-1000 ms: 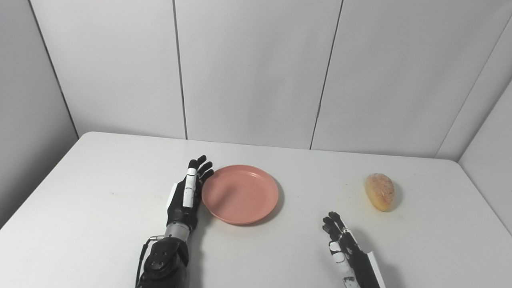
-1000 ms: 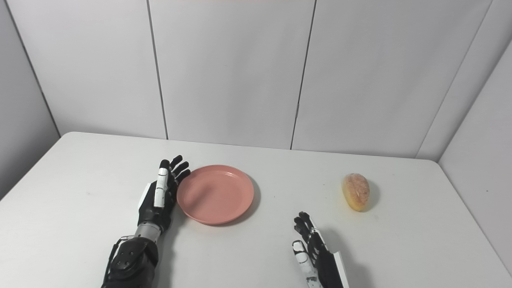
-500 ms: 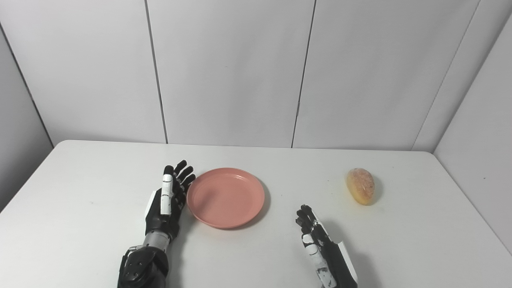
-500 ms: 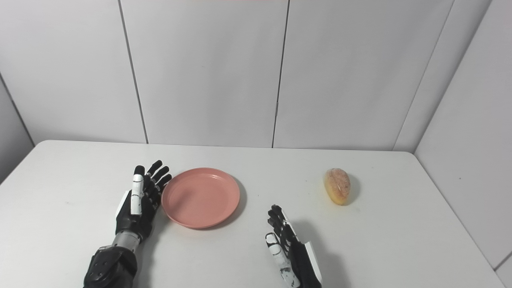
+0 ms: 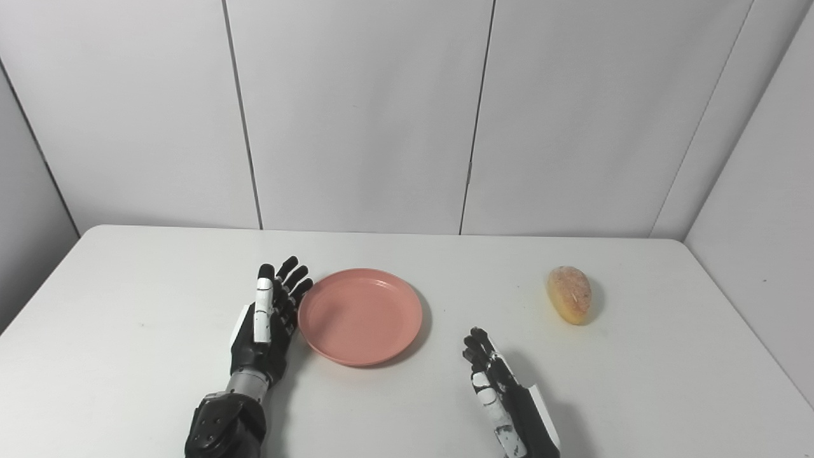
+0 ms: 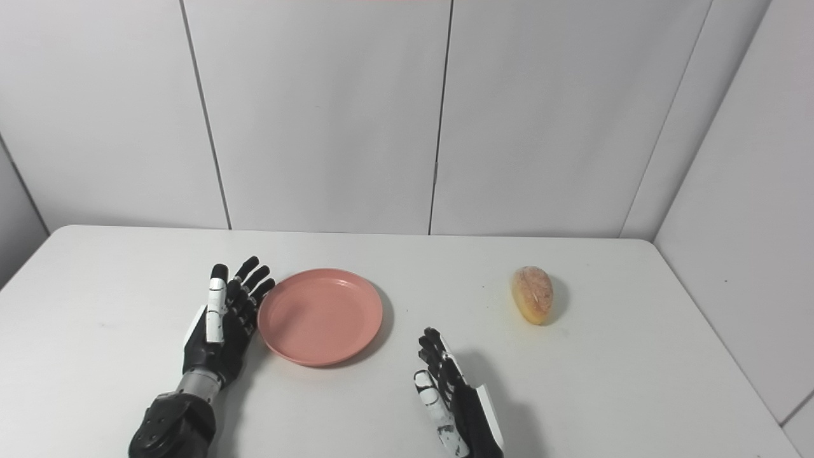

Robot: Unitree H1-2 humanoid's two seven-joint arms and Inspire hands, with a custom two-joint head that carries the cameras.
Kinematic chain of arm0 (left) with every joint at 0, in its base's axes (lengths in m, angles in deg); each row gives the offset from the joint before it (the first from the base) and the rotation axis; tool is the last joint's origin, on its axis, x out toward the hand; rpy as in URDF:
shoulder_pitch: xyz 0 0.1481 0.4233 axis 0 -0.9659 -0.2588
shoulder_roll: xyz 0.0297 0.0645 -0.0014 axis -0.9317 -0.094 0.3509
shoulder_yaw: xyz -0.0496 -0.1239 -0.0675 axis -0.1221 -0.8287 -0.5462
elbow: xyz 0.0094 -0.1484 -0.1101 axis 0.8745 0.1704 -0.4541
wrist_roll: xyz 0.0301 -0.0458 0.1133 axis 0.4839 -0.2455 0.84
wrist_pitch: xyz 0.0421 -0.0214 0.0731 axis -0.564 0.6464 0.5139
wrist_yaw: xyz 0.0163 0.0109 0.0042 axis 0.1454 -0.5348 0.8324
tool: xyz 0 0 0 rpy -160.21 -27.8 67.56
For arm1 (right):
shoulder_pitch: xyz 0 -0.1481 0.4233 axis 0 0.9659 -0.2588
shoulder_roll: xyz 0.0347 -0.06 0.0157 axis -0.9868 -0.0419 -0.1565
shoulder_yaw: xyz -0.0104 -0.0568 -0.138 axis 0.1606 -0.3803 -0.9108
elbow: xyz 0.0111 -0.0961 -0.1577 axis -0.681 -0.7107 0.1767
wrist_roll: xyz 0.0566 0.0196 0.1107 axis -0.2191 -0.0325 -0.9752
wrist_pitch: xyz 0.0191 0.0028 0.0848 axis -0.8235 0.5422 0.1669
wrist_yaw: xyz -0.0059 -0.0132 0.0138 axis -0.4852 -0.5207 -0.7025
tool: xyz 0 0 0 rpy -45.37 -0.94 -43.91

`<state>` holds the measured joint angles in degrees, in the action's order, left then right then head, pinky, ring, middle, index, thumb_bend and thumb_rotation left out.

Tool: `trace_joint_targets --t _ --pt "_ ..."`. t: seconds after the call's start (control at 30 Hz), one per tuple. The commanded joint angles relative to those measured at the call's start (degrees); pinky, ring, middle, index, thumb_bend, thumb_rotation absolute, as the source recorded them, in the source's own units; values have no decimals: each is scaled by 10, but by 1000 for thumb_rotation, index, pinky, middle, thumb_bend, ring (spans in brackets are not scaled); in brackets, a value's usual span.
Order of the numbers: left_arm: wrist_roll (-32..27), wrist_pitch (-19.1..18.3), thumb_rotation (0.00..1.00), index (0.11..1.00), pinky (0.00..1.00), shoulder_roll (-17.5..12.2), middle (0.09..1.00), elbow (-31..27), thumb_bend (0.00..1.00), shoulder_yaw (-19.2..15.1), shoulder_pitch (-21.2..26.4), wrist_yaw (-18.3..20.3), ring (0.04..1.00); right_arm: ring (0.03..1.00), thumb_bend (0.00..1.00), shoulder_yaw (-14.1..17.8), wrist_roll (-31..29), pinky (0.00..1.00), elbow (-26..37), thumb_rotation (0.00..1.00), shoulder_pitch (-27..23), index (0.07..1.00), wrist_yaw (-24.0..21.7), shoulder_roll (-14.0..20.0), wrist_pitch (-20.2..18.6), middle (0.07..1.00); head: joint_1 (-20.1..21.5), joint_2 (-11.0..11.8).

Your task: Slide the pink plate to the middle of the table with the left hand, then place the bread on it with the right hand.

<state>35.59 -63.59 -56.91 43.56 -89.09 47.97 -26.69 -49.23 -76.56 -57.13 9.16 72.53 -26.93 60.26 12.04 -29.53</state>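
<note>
The left hand (image 5: 264, 324), black with white panels, stands edge-on upon the white tabletop (image 5: 127, 299), fingers straight and spread, holding nothing; its palm side faces the round, shallow pink plastic plate (image 5: 360, 316) and lies against the plate's left rim or just beside it, though the pictures do not settle whether there is real contact. The plate sits flat and empty, roughly at the middle of the tabletop or a little left of it. The right hand (image 6: 448, 381) hovers low near the front edge, fingers extended and apart, empty, to the right of the plate. The small oval golden-brown bread roll (image 6: 532, 294) lies on the tabletop well apart from that hand, further back and to the right, and well apart from the plate too.

The sliding step looks nearly or fully done; the bread has not been touched. Several things could go wrong from here. If the left hand pushes more, the light plate may skid past the middle, or pivot if the push lands off-centre. When the hand pulls away, a fingertip caught on the raised rim could drag or tip the plate. The rounded roll may turn under the right hand's fingers if they close off-centre, and a release from too high could let it bounce or roll off the shallow rim.
</note>
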Motion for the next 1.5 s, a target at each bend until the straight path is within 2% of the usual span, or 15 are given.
trace_joint_targets --t 0.0,0.13,0.37,0.67,0.77,1.0,1.23,1.47 --pt "-5 -6 1000 895 958 4 929 -11 765 5 4 10 927 939 636 -2 -5 996 15 862 -8 945 -2 -4 5 935 0 -1" --pt "-13 -7 1000 904 960 6 940 -14 780 6 2 20 937 934 642 -3 0 973 17 877 -7 944 -1 0 2 935 -2 -1" --pt "-11 -15 1000 894 959 12 933 -27 788 9 -3 16 934 922 649 -1 -11 936 15 861 -8 943 -6 1 1 932 -5 1" --pt "-4 -5 1000 907 967 12 941 -30 775 20 -7 20 941 942 652 -1 -8 992 14 869 -6 945 -6 3 4 937 -6 4" --pt "8 6 1000 913 958 11 942 -25 775 25 -6 15 941 940 644 -1 -8 977 13 873 -6 947 -7 5 8 939 -6 5" --pt "34 63 1000 937 953 19 962 9 758 26 5 -2 962 934 649 1 -11 972 9 853 -6 942 -7 8 18 937 0 7" --pt "67 117 1000 971 999 26 988 59 751 30 24 -26 999 956 634 1 10 1000 6 877 -6 943 1 13 44 951 2 11" --pt "72 135 1000 984 1000 32 999 86 754 27 38 -43 1000 938 616 13 26 1000 -1 846 -14 933 18 16 77 933 5 15"
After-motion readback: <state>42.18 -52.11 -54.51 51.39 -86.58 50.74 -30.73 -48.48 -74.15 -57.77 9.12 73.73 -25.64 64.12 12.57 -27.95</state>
